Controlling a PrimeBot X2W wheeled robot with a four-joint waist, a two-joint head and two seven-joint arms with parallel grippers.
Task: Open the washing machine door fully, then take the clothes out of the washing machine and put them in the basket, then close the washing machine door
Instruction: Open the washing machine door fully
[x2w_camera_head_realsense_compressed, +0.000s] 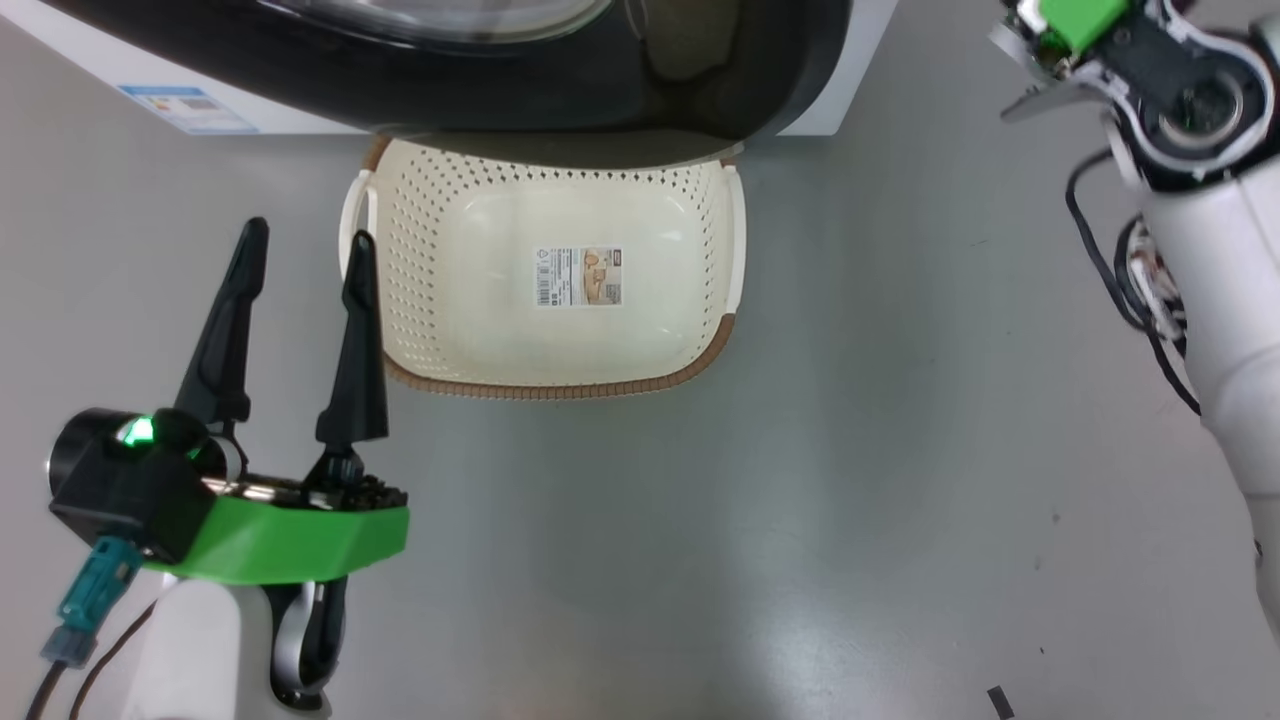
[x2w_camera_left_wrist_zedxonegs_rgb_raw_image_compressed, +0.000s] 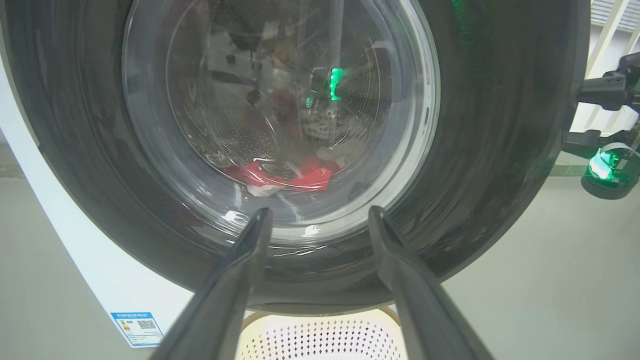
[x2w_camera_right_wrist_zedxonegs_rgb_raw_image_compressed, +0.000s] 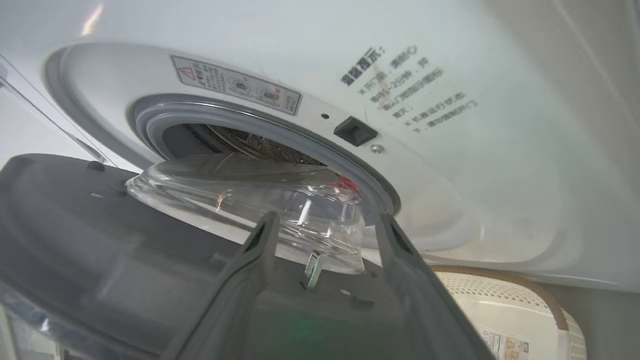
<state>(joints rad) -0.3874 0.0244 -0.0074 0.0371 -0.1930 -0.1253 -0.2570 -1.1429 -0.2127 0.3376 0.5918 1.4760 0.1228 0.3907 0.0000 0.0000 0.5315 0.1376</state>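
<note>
While the right hand gapes, the washing machine door seems just beyond.

What I can't make out
The basket loses its far rim under the washing machine door; the clothes look smeared through glass.

Basket lies beneath the washing machine door.

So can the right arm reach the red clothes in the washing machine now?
Probably not yet. The washing machine door is only partly open, and its glass bowl blocks most of the opening in front of the right gripper; the clothes just peek out behind it.
</note>
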